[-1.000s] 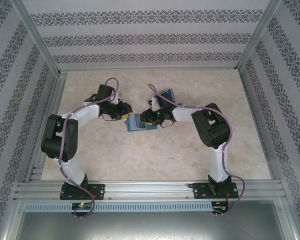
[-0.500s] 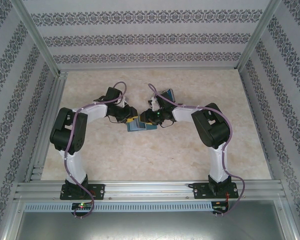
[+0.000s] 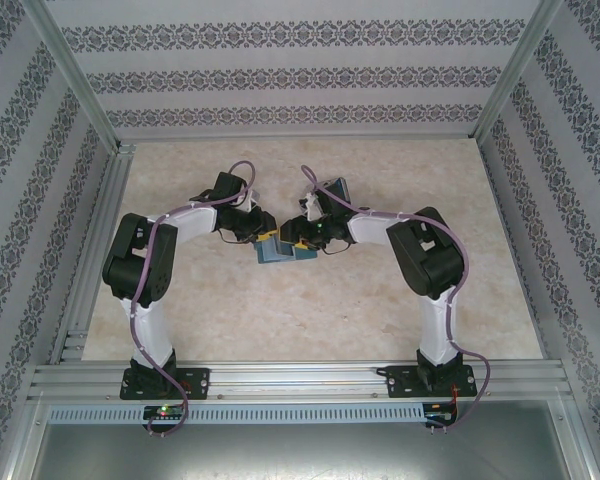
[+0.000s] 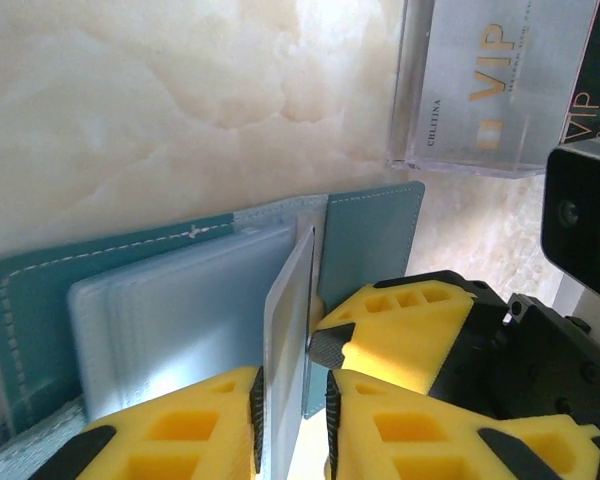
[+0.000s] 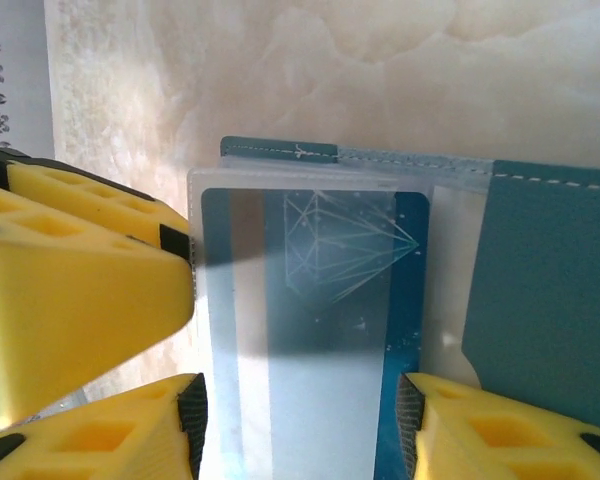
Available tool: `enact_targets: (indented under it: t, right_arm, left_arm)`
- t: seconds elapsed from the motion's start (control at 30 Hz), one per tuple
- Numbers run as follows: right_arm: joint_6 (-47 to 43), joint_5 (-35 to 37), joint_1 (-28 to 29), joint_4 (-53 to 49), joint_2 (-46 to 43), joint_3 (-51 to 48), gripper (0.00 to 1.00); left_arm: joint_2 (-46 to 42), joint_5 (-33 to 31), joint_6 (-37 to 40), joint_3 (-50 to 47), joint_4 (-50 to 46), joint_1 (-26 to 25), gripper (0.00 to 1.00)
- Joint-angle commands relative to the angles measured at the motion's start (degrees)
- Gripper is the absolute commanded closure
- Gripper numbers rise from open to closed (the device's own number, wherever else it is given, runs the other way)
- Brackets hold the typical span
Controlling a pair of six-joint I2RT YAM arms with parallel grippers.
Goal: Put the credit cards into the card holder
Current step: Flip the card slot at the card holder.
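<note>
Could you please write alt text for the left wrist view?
The left claw pinches a plastic sleeve edge-on, upright at the pale pockets of an open teal card holder on a marbled table. A clear stand holding VIP cards sits behind.

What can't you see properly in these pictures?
Sleeve in the left hand: left wrist view, edge-on, colour hidden.
Stand: left wrist view, cut off by the top edge.
Wallet: top view, too small, partly under the right hand.
Blue card: right wrist view, lower end cut off by the bottom edge.
</note>
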Motion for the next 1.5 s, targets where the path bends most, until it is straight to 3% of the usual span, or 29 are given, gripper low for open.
enact_targets:
  t: [0.0,0.2,0.43,0.63,0.93,1.27,1.47]
  right_arm:
    - [-1.2,1.2,-0.7,-2.1,-4.5,-0.6,0.44]
    - [-1.0,4.9,-2.8,-2.0,-7.8,-3.6,0.45]
    - [-5.2,13.9,-3.7,-7.9,-6.7,-5.6,0.62]
    - [-5.0,12.8,-2.5,-6.7,-3.6,-5.8,0.74]
    - [-3.1,10.4,-3.2,-4.0,-5.4,-7.1,0.74]
    - [-6.3,15.8,-11.0,-8.9,-21.4,-12.6,0.69]
    - [-8.4,15.6,-16.8,-11.4,-25.0,-11.8,0.64]
  left_arm:
    - [0.5,0.6,-0.1,1.3,1.0,-0.5,0.75]
    - [0.4,0.8,0.0,1.3,1.0,-0.5,0.75]
    - [0.1,1.4,-0.6,2.6,0.8,-1.3,0.75]
    - [0.9,1.6,-1.2,5.7,0.2,-3.2,0.74]
    - [5.7,1.8,-2.6,10.8,0.5,-8.4,0.74]
    - [7.6,1.9,-3.4,12.3,1.5,-8.7,0.74]
    - [10.5,3.1,-4.2,14.1,2.5,-9.3,0.74]
